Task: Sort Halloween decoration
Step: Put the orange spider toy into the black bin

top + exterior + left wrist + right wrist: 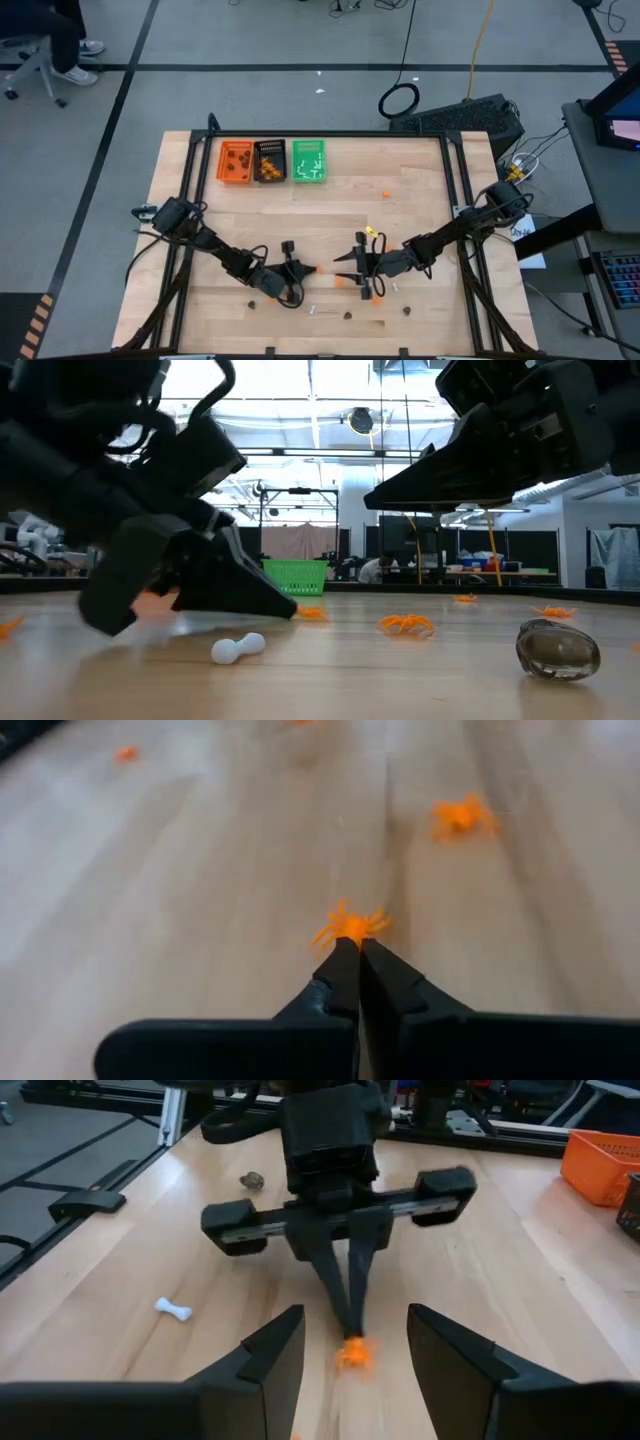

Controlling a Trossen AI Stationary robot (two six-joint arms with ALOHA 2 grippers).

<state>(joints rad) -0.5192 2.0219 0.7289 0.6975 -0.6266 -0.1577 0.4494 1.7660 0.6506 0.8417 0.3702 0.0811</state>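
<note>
An orange spider trinket (350,925) lies on the wooden table (420,210), right at the fingertips of my left gripper (358,948), which is shut and slants down at it. My right gripper (355,1370) hangs open a little above the table, facing the left gripper (350,1325), with the spider (353,1352) just beyond its own fingertips. More trinkets lie loose nearby: another orange spider (460,815), a white bone (238,648) and a dark brown blob (557,648). At the far left stand the orange tray (236,162), the black tray (270,161) and the green tray (308,161). My left gripper has the spider's near edge (345,935) at the very ends of its shut fingers. They come slanting down from the table's left. The spider's body and most of its legs stick out beyond the fingertips, low over the table; whether it is lifted clear does not show.
Orange trinkets (375,297) and brown blobs (408,311) lie scattered along the near part of the table. A black frame (330,133) runs around the tabletop. The two grippers stand close together, tip to tip, near the table's middle front.
</note>
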